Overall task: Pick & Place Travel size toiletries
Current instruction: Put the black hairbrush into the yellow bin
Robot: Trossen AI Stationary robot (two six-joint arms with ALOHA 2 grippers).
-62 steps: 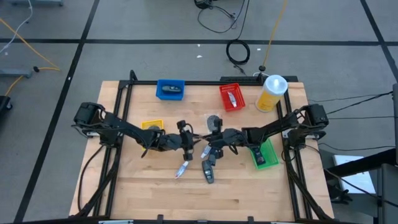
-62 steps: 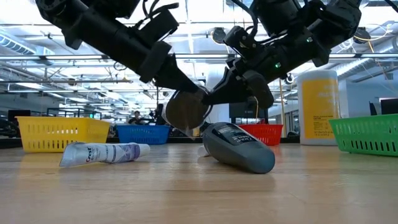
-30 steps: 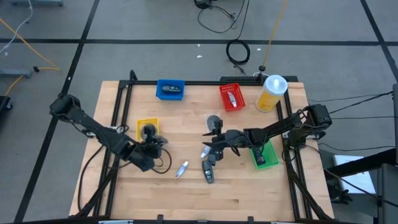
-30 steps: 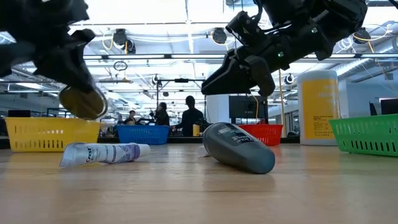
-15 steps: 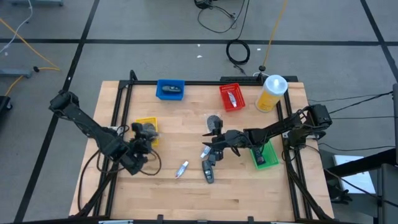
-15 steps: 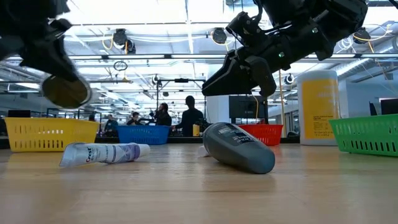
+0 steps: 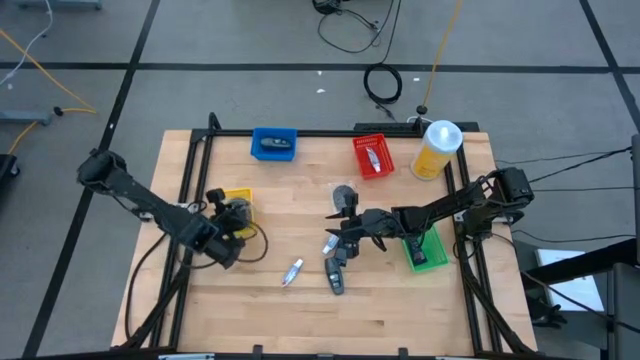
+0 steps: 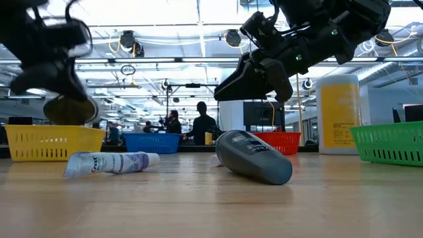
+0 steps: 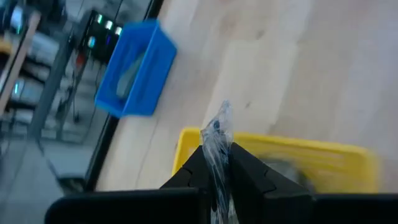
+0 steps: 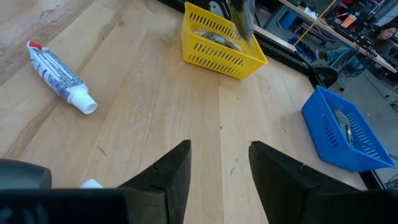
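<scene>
My left gripper [image 7: 232,213] is over the yellow bin [image 7: 240,200] at the table's left and is shut on a grey round disc in a clear wrapper [image 8: 66,109]. My right gripper [image 7: 335,233] hovers open at mid-table, above a dark bottle [image 7: 335,272] that lies on its side on the wood [image 8: 254,155]. A thin white-silver tube [image 7: 292,271] lies flat to the left of the bottle [image 8: 109,162]. Another grey item [image 7: 343,193] lies beyond my right gripper. My left gripper pinches the crinkled edge of the clear wrapper [image 9: 219,130] between its two fingers. The fingers point down from above. The disc hangs below them, lifted clear, just above the yellow bin's rim [image 8: 56,129].
A blue bin [image 7: 273,144] and a red bin [image 7: 372,155] stand along the far edge, each with an item inside. A tall yellow canister [image 7: 436,148] stands at the far right, and a green bin [image 7: 425,250] sits under the right arm. A black frame borders the table. People show in the room behind.
My left gripper has carried the grey disc from mid-table, beside my right gripper, toward the table's left edge to the yellow bin. In the last half second it has sunk a little over the bin. It is now shut on the wrapper.
</scene>
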